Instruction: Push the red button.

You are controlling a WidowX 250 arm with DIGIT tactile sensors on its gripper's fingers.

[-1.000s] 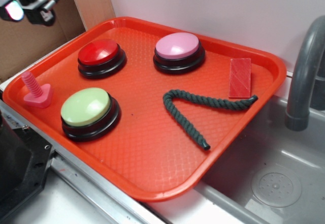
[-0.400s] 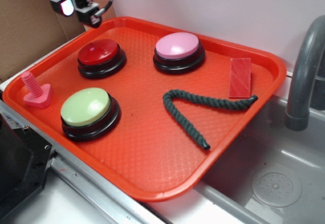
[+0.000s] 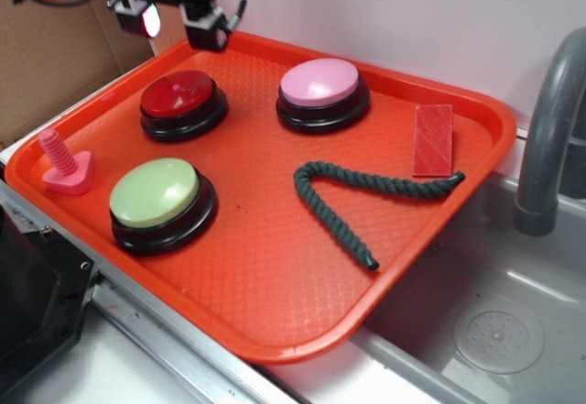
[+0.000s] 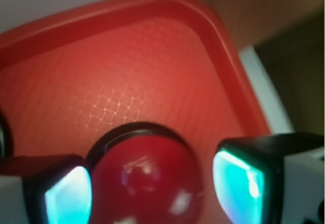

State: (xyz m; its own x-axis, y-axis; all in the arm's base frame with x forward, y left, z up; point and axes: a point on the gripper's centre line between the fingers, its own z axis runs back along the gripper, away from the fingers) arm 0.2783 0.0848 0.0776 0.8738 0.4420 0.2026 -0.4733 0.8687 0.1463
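The red button (image 3: 179, 94), a glossy red dome on a black base, sits at the back left of the orange tray (image 3: 275, 303). My gripper (image 3: 174, 21) hangs in the air above and just behind it, open and holding nothing. In the wrist view the red button (image 4: 147, 178) shows close below, between the two glowing fingertips (image 4: 238, 186), and the gripper (image 4: 152, 193) does not touch it.
A pink-domed button (image 3: 320, 85) stands at the back of the tray and a light green one (image 3: 156, 193) at the front left. A dark green rope (image 3: 352, 198), a red flat block (image 3: 433, 138) and a pink bolt (image 3: 64, 161) also lie there. A sink and grey faucet (image 3: 549, 129) are on the right.
The gripper has moved right from the far top-left corner, coming over the tray's back edge above the red button. Nothing on the tray has moved.
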